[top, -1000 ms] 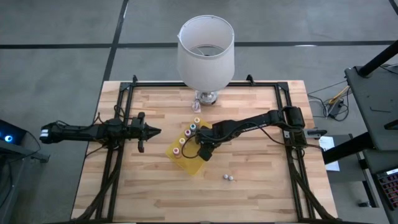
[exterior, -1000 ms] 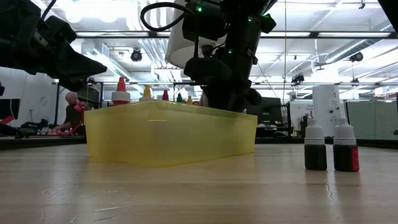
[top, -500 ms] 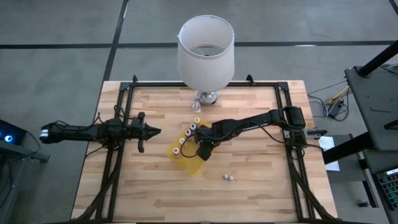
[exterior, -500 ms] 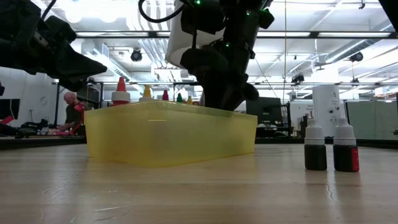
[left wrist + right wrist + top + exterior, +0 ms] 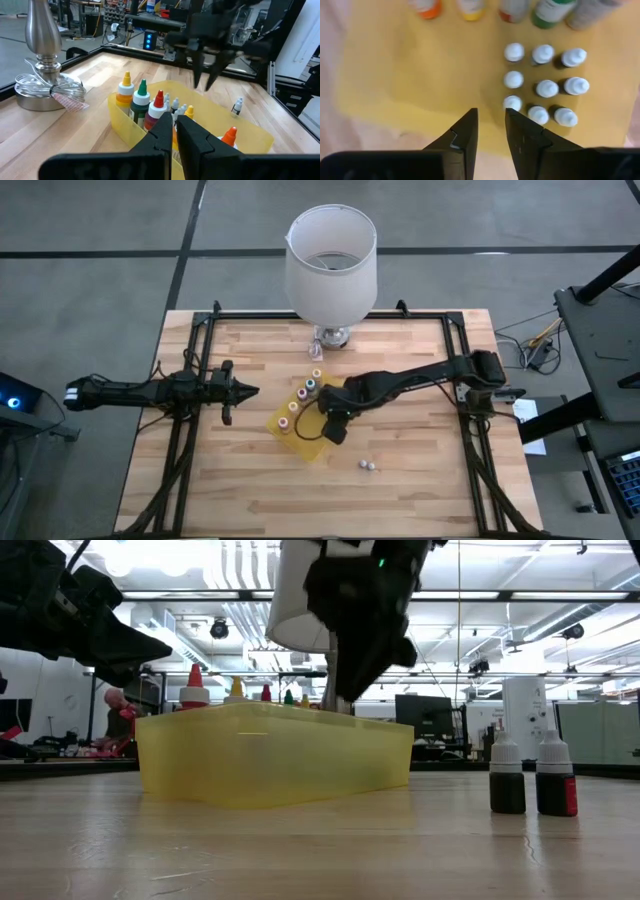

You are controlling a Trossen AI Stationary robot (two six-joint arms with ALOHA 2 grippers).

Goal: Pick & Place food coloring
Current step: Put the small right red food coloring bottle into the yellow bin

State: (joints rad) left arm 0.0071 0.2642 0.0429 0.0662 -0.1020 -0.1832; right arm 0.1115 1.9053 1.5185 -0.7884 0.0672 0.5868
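Task mostly done, I judge: most food coloring bottles (image 5: 543,87) stand in the yellow tray (image 5: 300,446), two more bottles (image 5: 507,778) are left on the worktop (image 5: 250,480) nearby; right pincer (image 5: 490,114) over the tray, slightly open w/ nothing held, left pincer (image 5: 245,391) shut, idle.

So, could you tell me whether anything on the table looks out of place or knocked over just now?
Two small bottles stand upright on the bare wood, apart from the yellow tray that holds the others. Nothing looks tipped or spilled. The right gripper hangs over the tray, holding nothing.
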